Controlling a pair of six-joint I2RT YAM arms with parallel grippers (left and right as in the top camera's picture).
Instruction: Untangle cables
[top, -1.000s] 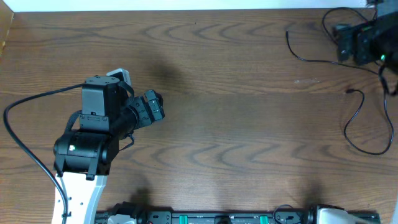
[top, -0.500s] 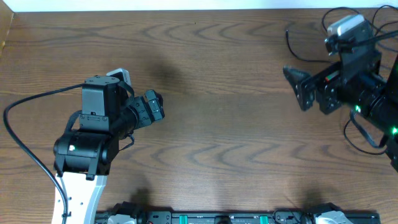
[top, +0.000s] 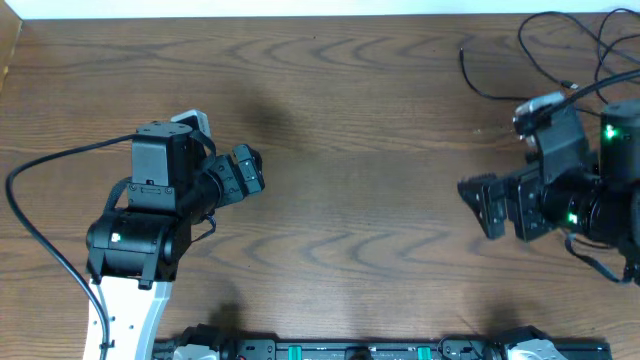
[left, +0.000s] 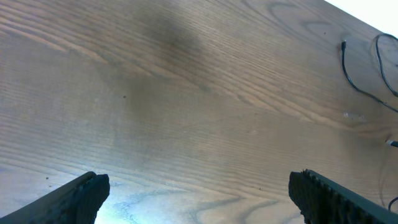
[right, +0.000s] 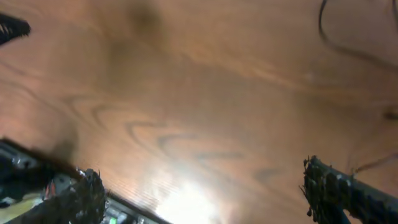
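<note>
The cables (top: 463, 62) are thin black cords lying in loose loops at the 1 o'clock corner of the table (top: 360, 150); part of the run is hidden under the right arm, and no white cord can be made out, though plug ends can. Expect them to be very light, limp and smooth. They will likely slide on the wood and drag neighbouring loops when pulled, so grip a single free strand near a loop's outer edge, not at a crossing. The right gripper (top: 478, 207) hangs with its jaws spread wide and nothing between them. It points toward 9 o'clock, with the nearest visible cord at about its 12 o'clock, near but not touching. Its own view is blurred and shows a dark strand (right: 328, 42) at 1 o'clock. The left gripper (top: 248, 170) is likewise wide apart and empty, and the cords lie well apart from it toward 2 o'clock. Several strands show at the right side of its wrist view.
</note>
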